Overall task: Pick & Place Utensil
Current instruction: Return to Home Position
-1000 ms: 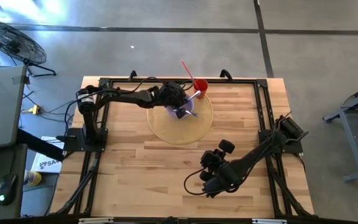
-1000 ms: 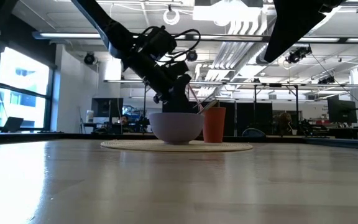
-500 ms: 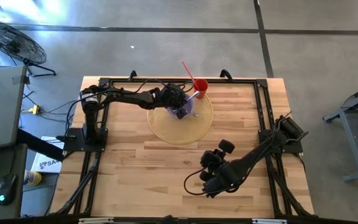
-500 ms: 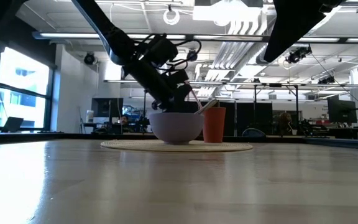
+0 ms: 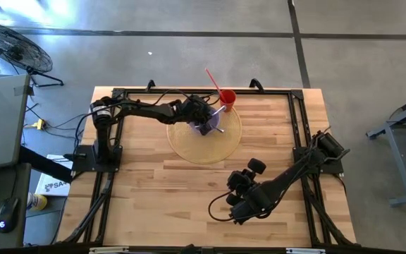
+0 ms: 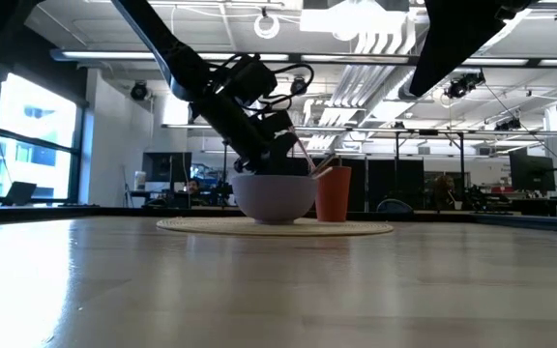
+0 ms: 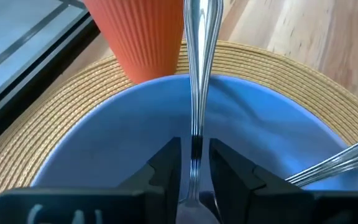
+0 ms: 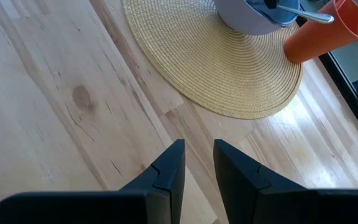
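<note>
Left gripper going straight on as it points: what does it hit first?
The left gripper would likely meet the purple bowl's far wall first, sliding along the silver utensil; the orange cup stands beyond.

The silver fork (image 7: 344,165) lies tilted in the purple bowl (image 7: 104,149), tines hidden, its slim shiny handle leaning out over the rim toward roughly five o'clock.
</note>
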